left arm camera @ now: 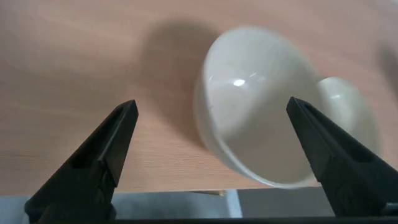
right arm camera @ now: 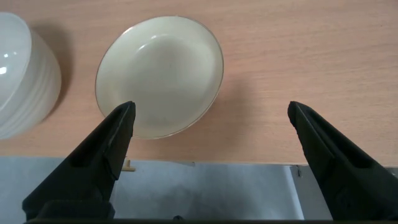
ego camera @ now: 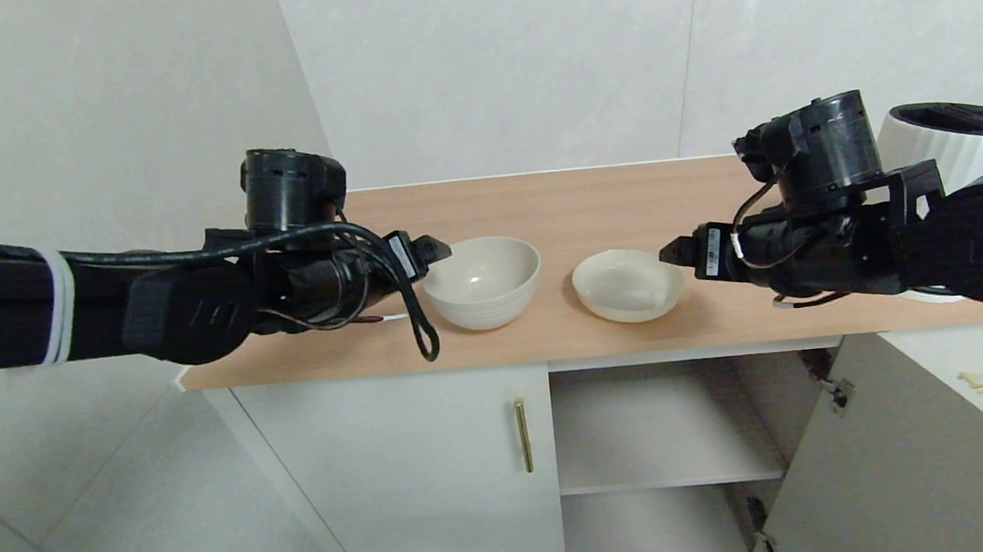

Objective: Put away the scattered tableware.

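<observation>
Two pale, glossy pieces of tableware sit side by side near the front edge of a light wood-grain countertop (ego camera: 591,202). One is a deep cream bowl (ego camera: 481,281) with faint horizontal ribs on its outer wall. To the robot's right of it, across a narrow gap, is a shallow dish (ego camera: 628,284) with a thin, smooth rim. The left gripper (left arm camera: 211,104) hangs by the bowl's left side, its black tapered fingers spread wide and grasping nothing. The right gripper (right arm camera: 210,107) hangs by the dish's right edge, equally released and empty. Behind the right arm stands a white ribbed vessel (ego camera: 954,134) with a dark round opening, perhaps a bin or an appliance; the arm hides most of it. Below the counter, an open cupboard (ego camera: 665,473) shows bare white shelves, and its door (ego camera: 892,455) is swung out to the right. Beside it is a closed white door with a slim brass handle (ego camera: 522,436). Large pale tiles cover the wall (ego camera: 510,64) and the floor.
</observation>
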